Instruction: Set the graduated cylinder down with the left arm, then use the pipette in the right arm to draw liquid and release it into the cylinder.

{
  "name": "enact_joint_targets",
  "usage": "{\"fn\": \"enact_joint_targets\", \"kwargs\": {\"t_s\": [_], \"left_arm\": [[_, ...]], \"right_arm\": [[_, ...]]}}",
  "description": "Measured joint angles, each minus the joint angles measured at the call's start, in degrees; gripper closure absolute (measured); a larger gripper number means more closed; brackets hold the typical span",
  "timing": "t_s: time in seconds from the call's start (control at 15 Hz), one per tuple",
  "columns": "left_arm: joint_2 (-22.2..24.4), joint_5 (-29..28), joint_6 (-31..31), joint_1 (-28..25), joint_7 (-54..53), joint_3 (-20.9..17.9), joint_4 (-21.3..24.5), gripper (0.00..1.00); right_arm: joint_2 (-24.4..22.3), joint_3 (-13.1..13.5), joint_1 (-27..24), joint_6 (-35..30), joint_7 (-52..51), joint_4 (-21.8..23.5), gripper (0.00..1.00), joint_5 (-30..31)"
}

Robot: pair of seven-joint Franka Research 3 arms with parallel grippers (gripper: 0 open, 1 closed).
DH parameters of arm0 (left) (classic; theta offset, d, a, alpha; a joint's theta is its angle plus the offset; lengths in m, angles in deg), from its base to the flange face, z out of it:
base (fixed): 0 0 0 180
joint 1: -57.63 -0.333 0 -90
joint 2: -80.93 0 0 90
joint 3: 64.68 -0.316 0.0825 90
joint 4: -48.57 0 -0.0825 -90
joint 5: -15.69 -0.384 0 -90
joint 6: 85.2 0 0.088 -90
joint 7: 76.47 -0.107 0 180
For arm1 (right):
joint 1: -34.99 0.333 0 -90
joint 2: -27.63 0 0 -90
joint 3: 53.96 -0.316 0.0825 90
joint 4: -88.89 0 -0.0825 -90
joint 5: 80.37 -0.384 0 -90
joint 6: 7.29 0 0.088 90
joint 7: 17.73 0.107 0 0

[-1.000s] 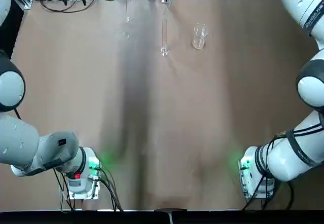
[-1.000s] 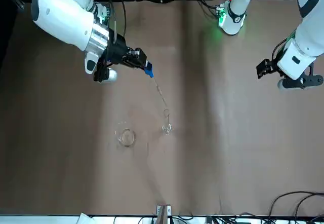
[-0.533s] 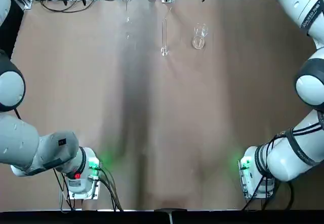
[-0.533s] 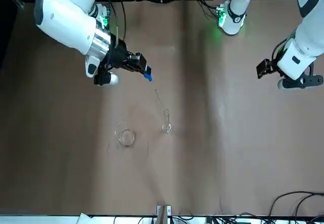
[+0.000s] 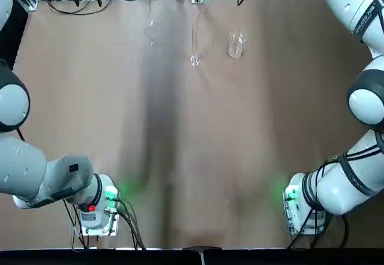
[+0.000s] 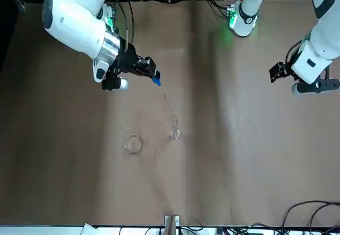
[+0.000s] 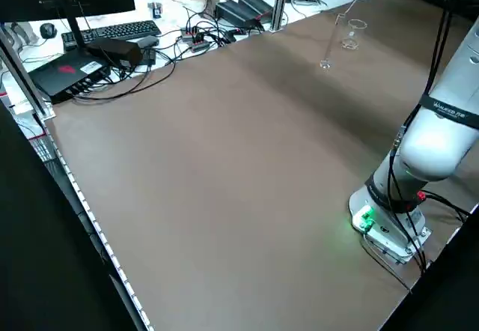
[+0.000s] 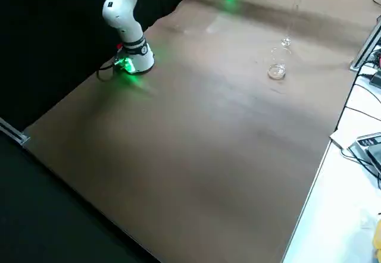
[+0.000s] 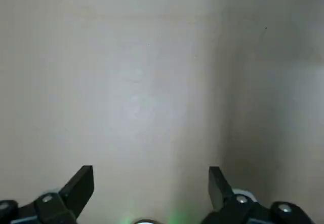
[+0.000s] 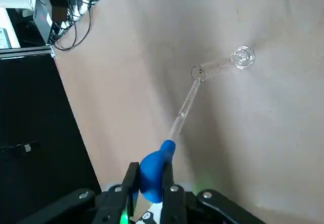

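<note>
Cylinder [image 6: 175, 127] is standing upright on the brown table [image 6: 249, 160], toward the far side from the arm bases, with the beaker [image 6: 131, 142] sitting near it on the robot's right. In the right wrist view the pipette [image 10: 174, 127] is slanting down from its blue bulb [image 10: 153, 169], its tip reaching the cylinder's mouth [image 10: 197, 72]; the top view is showing the cylinder [image 5: 194, 44], beaker and pipette, with the gripper partly in frame at the top edge. The right gripper [image 6: 144, 71] is hanging above the table, its fingers [image 10: 169, 181] pinching the bulb. The left gripper [image 6: 284, 71] is hovering well apart on the robot's left, and its wrist view is showing its fingers [image 9: 81, 183] spread wide over bare tabletop. The side views are showing cables [image 7: 194, 39] and a keyboard [image 7: 112, 31] beyond the table's far edge, while wide open surface is lying all around the glassware.
</note>
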Motion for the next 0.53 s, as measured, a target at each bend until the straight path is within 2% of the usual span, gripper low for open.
{"fn": "enact_joint_targets", "kwargs": {"t_s": [0.53], "left_arm": [[0.0,0.0,0.1,-0.2,0.0,0.0,0.0,0.00]], "right_arm": [[1.0,0.0,0.8,1.2,0.0,0.0,0.77,0.7]]}}
